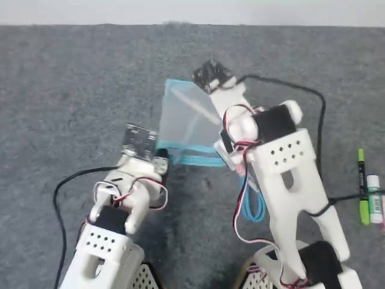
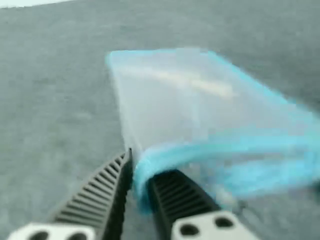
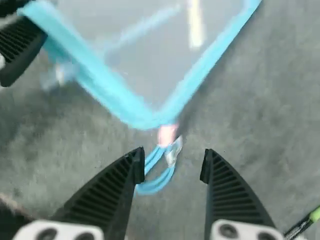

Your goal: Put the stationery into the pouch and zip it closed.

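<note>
We find the left gripper point(image 2: 138, 175) clamped on the blue-trimmed edge of the translucent pouch point(image 2: 200, 100), which sits between the two arms. The right gripper point(image 3: 172, 157) has its fingers apart, one either side of the pouch's zipper pull point(image 3: 170, 145). A green marker point(image 1: 363, 186) lies on the grey table point(image 1: 72, 90), well apart from the pouch.

The translucent plastic pouch point(image 1: 186, 120) with light-blue edging stands tilted up from the grey surface. One lower corner is pinched between the fingers of my left gripper point(image 2: 139, 187), while its light-blue cord loop point(image 3: 156, 176) and small pale zip pull point(image 3: 168, 136) hang at the other corner, between the spread fingers of my right gripper point(image 3: 172, 160). The green marker pen point(image 1: 363, 186) and the white tube with a green label point(image 1: 375, 200) lie just beside each other on the surface, well apart from the pouch, on my right.
</note>
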`<state>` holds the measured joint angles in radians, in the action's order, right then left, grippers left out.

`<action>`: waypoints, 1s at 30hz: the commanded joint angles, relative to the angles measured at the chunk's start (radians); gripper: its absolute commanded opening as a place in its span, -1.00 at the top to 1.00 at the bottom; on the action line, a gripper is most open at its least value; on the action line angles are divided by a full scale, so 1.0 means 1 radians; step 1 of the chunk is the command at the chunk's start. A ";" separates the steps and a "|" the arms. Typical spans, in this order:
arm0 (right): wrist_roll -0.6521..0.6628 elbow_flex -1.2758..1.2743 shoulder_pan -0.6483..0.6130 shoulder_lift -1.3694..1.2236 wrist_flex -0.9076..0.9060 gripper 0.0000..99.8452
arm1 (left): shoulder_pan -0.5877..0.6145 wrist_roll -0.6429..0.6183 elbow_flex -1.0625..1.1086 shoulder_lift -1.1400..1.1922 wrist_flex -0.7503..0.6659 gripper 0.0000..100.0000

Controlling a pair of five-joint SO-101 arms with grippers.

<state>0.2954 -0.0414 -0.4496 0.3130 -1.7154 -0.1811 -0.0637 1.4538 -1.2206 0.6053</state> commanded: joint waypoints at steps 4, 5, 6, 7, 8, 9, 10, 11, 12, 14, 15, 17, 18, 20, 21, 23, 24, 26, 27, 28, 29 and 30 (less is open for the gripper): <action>0.064 -0.265 0.048 0.134 0.154 0.64 | 0.235 -0.100 -0.165 -0.015 0.046 0.97; 0.068 -0.296 0.054 0.151 0.177 0.64 | 0.203 -0.072 -0.157 -0.015 0.048 0.97; 0.069 -0.318 0.058 0.162 0.196 0.64 | 0.137 -0.028 -0.133 -0.017 0.048 0.97; 0.071 -0.333 0.058 0.168 0.206 0.64 | 0.063 0.015 -0.105 -0.025 0.043 0.97; 0.072 -0.344 0.058 0.174 0.213 0.64 | -0.002 0.052 -0.087 -0.025 0.043 0.97; 0.072 -0.348 0.062 0.182 0.209 0.64 | -0.043 0.083 -0.081 -0.025 0.046 0.97; 0.074 -0.348 0.071 0.186 0.197 0.64 | -0.040 0.089 -0.087 -0.026 0.048 0.97; 0.074 -0.348 0.085 0.188 0.182 0.64 | -0.005 0.068 -0.097 -0.026 0.046 0.97; 0.074 -0.347 0.102 0.189 0.168 0.64 | 0.055 0.029 -0.114 -0.026 0.044 0.97; 0.089 -0.348 0.137 0.189 0.159 0.64 | 0.170 -0.044 -0.147 -0.025 0.044 0.97; 0.103 -0.350 0.153 0.186 0.162 0.64 | 0.187 -0.061 -0.153 -0.020 0.044 0.97; 0.117 -0.351 0.163 0.179 0.176 0.64 | 0.117 -0.021 -0.133 -0.015 0.046 0.97; 0.115 -0.354 0.163 0.179 0.186 0.64 | 0.046 0.018 -0.110 -0.023 0.043 0.97; 0.120 -0.356 0.165 0.180 0.189 0.64 | -0.048 0.089 -0.085 -0.026 0.046 0.97; 0.121 -0.358 0.171 0.183 0.188 0.64 | -0.034 0.097 -0.090 -0.026 0.048 0.97; 0.124 -0.359 0.199 0.186 0.160 0.64 | 0.092 0.063 -0.125 -0.026 0.044 0.97; 0.137 -0.359 0.213 0.185 0.147 0.64 | 0.166 0.038 -0.147 -0.025 0.043 0.97; 0.166 -0.359 0.234 0.182 0.136 0.64 | 0.235 -0.003 -0.166 -0.017 0.041 0.97; 0.166 -0.359 0.242 0.179 0.139 0.64 | 0.210 -0.008 -0.159 -0.015 0.043 0.97; 0.163 -0.359 0.243 0.177 0.143 0.64 | 0.141 0.008 -0.139 -0.015 0.044 0.97; 0.164 -0.358 0.240 0.177 0.143 0.64 | 0.052 0.031 -0.111 -0.015 0.046 0.97; 0.164 -0.358 0.240 0.179 0.143 0.64 | -0.043 0.061 -0.082 -0.015 0.046 0.98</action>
<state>0.4411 -0.4051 -0.2209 0.4557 -1.5650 0.0046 -0.0407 1.3648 -1.2206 0.6513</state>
